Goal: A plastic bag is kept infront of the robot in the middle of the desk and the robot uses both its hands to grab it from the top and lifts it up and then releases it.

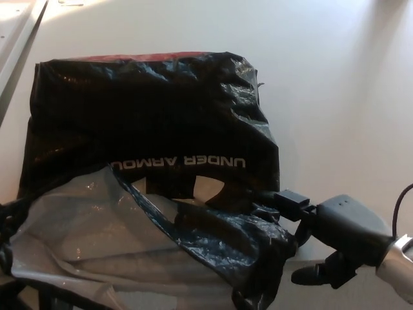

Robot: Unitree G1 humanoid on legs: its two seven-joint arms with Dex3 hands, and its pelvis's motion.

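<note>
1. Plastic bag (148, 129), black and glossy with white lettering printed across it, lies in the middle of the white desk (335, 77), spreading from the far centre down to the near edge of the view.
2. Its near part is opened up, showing a grey inner face (84, 239) on the near left, crumpled and folded over itself.
3. A white printed logo (208, 188) sits just below the lettering, partly covered by the fold.
4. A thin red strip (161, 56) runs along the bag's far edge.
5. The right hand (322, 242), black, comes in from the near right corner on a forearm with a silver wrist joint (400, 265); one finger reaches left and touches the crumpled near-right edge of the bag, another finger points left lower down, clear of the plastic, so the fingers are apart and not clamped on anything.
6. At the near left edge a dark shape (8, 213) shows beside the bag; whether it is the left hand, I cannot tell.
7. A pale rail (19, 32) runs along the far left corner of the desk.
</note>
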